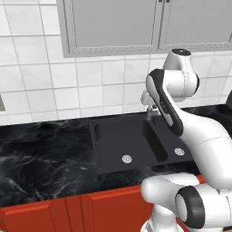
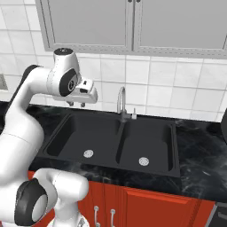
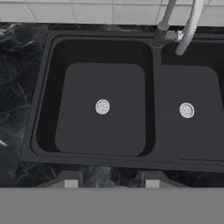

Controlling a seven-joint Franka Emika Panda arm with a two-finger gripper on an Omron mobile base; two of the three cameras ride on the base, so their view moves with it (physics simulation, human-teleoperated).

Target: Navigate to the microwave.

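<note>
Facing the black marble surface (image 1: 41, 154), I see grey wall cabinets (image 2: 133, 22) above white tiles. Set into it toward the back edge is a black double sink (image 2: 115, 142), a curved faucet (image 2: 121, 104) behind its divider. My end effector (image 2: 75, 104) hangs over the left basin, empty; I cannot tell its opening. The microwave lies somewhere outside these views.

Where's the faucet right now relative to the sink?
The faucet stands at the back edge of the black double sink, centred on the divider between its two basins, against the white tiled wall.
</note>
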